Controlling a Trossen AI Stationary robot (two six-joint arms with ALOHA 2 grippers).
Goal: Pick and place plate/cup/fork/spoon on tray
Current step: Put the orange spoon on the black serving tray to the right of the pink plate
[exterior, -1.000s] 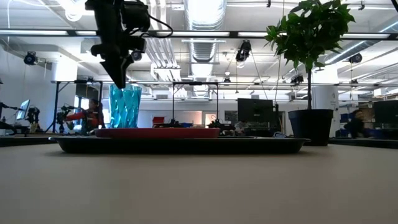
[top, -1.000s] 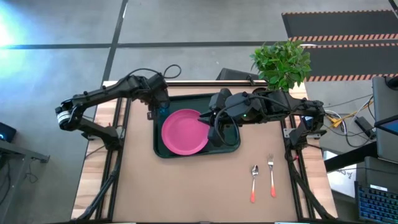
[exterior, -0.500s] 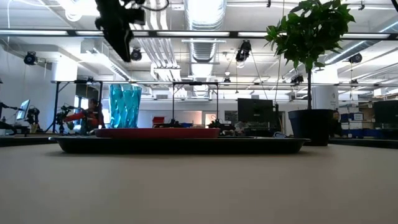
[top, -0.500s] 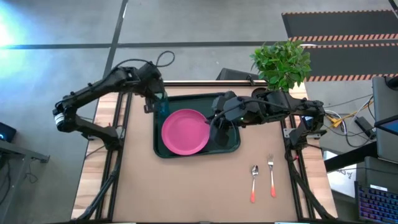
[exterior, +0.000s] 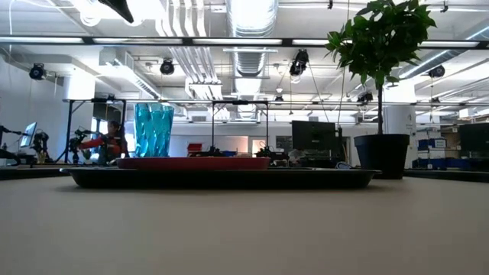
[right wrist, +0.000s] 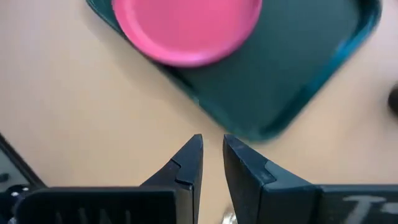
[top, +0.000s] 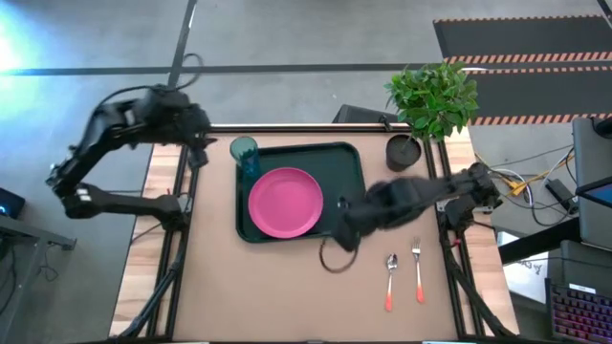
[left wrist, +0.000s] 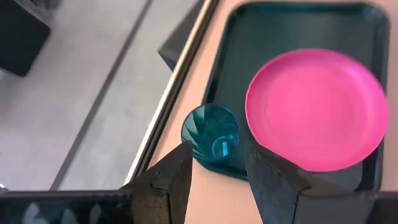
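Potted plant [top: 432, 98] at table's [top: 287, 287] far corner, monitors [exterior: 315, 136] behind

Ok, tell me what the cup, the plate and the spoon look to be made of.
Cup: see-through teal plastic, ribbed; the room shows through it in the low view.
Plate: likely plastic, opaque pink, smooth with an even, fairly matte look.
Spoon: silvery bowl, probably metal, on an orange-red handle, apparently plastic; too small here to be sure.
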